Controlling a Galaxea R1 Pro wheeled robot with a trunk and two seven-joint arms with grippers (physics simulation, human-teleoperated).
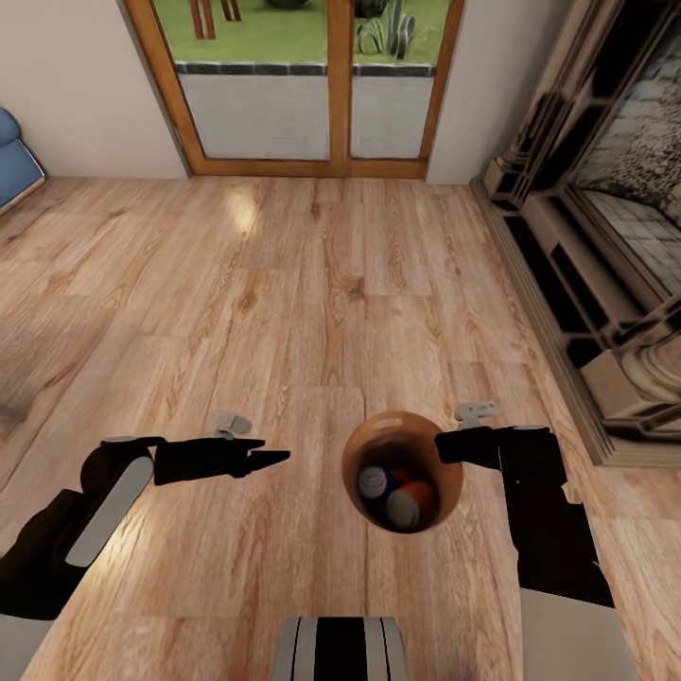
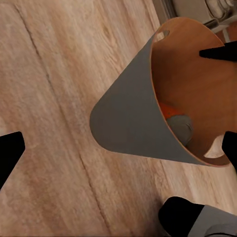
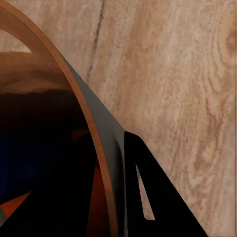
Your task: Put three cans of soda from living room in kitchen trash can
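The trash can (image 1: 364, 446), brown with a coppery rim, hangs tilted above the wood floor in front of me. My right gripper (image 1: 445, 445) is shut on its rim: in the right wrist view, one finger (image 3: 148, 197) lies outside the wall and the other inside, across the rim (image 3: 74, 89). An orange and a blue soda can (image 1: 413, 501) with grey ends lie at the bottom. The left wrist view shows the bin's grey outer wall (image 2: 128, 118) and a can (image 2: 172, 111) inside. My left gripper (image 1: 274, 457) is open and empty, left of the bin and pointing at it.
Wood-framed glass doors (image 1: 331, 85) stand ahead in the far wall. A stone fireplace (image 1: 605, 236) with a stepped surround runs along the right. A blue sofa corner (image 1: 14, 161) shows at the far left. Open wood floor (image 1: 312, 284) lies between.
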